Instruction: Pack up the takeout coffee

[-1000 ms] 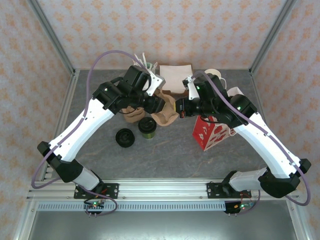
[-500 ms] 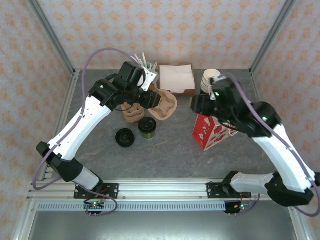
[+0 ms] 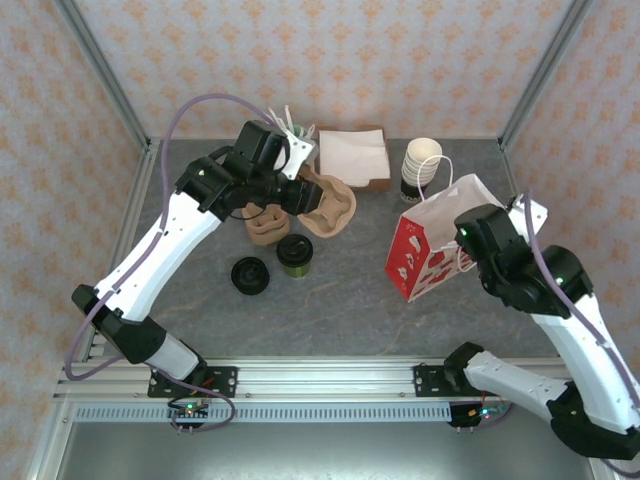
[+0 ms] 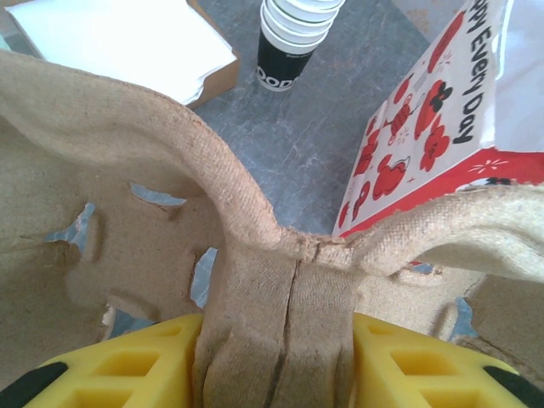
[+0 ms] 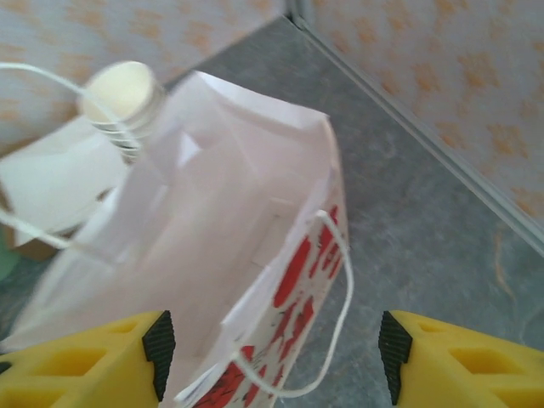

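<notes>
Pulp carrier (image 4: 119, 238) pinched in left gripper (image 4: 276, 357) | takeout coffee (image 3: 295, 256) near it, toward the bases, rim clear | right gripper (image 5: 272, 348) spread wide above bag (image 5: 212, 195) mouth, arm bent

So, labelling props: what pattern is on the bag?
The bag: white with red shapes, black lettering; clearest in left wrist view.

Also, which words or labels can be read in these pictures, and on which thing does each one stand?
"ppy Every Day": black letters on the side of the red and white paper bag, in the left wrist view; the first letters are cut off by the picture's edge.
White letters on the dark lowest cup of the stack of cups: too blurred to read.
Cardboard tray: no text.
</notes>
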`<action>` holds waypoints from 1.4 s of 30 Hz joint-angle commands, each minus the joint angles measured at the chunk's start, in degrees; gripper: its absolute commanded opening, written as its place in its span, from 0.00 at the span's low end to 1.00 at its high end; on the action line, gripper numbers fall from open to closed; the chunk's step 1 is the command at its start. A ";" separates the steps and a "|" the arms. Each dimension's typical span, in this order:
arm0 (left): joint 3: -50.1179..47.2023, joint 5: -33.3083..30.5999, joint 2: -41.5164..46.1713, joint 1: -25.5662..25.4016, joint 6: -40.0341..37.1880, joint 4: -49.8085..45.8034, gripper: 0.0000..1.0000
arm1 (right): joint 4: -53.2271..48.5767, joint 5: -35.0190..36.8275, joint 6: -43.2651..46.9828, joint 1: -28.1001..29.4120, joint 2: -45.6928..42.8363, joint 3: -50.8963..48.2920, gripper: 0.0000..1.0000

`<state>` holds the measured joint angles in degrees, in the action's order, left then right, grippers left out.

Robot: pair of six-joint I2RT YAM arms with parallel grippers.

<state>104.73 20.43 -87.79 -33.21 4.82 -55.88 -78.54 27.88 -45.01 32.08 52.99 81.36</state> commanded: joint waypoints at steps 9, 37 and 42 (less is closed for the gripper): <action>1.82 2.05 0.69 0.52 -0.88 0.93 0.44 | 12.60 -28.00 2.10 -17.72 2.50 -7.84 0.63; 23.41 2.77 -3.62 -15.12 -6.08 -9.47 0.44 | 1.73 -56.02 28.02 -17.48 10.94 5.37 0.01; 25.07 4.99 -6.24 -17.40 -6.83 -11.55 0.44 | 3.43 -59.28 32.01 -12.98 11.83 4.50 0.01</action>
<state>128.49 23.40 -92.77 -49.71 -0.21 -64.18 -74.61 -27.66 -17.30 17.67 64.53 84.79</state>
